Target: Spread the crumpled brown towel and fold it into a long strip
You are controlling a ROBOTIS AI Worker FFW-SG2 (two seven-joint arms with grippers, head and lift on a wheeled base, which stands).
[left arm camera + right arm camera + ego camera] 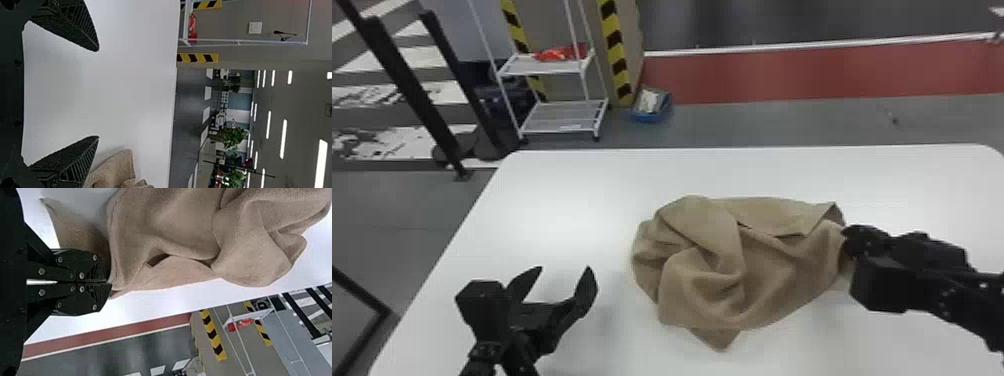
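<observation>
Stretching left to right, the towel (772, 265) ends pinched in the right gripper (847, 241); the left gripper (564, 272) gapes empty

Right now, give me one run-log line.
towel: crumpled on table | right gripper: jaws shut at towel's right edge | left gripper: jaws open, left of towel

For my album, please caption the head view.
A crumpled brown towel on a white table, right gripper at its edge, left gripper open.
</observation>
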